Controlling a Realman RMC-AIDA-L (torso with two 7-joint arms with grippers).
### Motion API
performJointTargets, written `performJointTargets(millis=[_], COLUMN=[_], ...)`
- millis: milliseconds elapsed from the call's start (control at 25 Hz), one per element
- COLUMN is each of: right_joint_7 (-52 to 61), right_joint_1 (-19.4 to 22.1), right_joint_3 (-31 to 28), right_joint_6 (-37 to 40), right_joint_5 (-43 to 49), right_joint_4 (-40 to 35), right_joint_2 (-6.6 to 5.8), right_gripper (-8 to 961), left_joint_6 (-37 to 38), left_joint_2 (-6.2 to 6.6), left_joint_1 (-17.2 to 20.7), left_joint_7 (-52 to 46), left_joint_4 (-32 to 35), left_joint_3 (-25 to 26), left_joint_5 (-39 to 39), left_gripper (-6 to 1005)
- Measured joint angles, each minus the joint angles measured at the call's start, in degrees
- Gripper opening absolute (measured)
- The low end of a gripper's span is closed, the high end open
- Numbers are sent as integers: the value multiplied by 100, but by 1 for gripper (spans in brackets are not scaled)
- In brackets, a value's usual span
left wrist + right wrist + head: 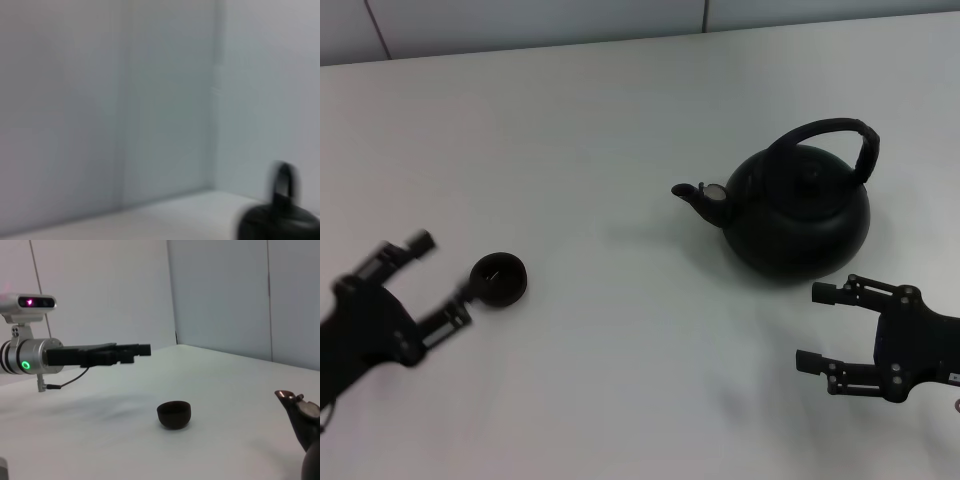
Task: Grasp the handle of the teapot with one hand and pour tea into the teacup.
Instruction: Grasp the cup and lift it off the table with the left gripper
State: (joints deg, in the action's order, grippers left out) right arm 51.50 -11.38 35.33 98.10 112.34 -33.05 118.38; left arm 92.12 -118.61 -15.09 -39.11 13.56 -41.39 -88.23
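Both grippers are matte black: the left gripper [445,275] and right gripper [813,326] each carry two slim linkage fingers studded with small pale screws. In the right wrist view the left arm's wrist [30,357] is a silver cylinder with a glowing green ring (a thin black cable trails beneath), topped by a pale camera module [31,302] showing a pink light at 9 o'clock.

We see the small round black teacup [498,279] left on the white table [620,350], the squat black teapot [800,210] well apart to its right, spout toward the cup. Left gripper [442,277] sits just beside the cup; right gripper [817,327] sits in front of the teapot.
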Motion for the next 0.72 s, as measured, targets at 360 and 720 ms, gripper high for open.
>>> performJointTargets(millis=[360, 720], right_joint_7=[0, 0], right_joint_1=[-54, -81], right_joint_3=[-9, -9], right_joint_6=[3, 0], right_joint_5=[-30, -32], right_joint_4=[-8, -17], right_joint_2=[0, -1], right_gripper=[817, 817], left_joint_6=[9, -654], left_joint_2=[-10, -4], left_joint_1=[-58, -112], left_joint_7=[185, 719], left_joint_4=[-176, -232], left_joint_3=[370, 9], left_joint_5=[48, -89], left_gripper=[798, 797])
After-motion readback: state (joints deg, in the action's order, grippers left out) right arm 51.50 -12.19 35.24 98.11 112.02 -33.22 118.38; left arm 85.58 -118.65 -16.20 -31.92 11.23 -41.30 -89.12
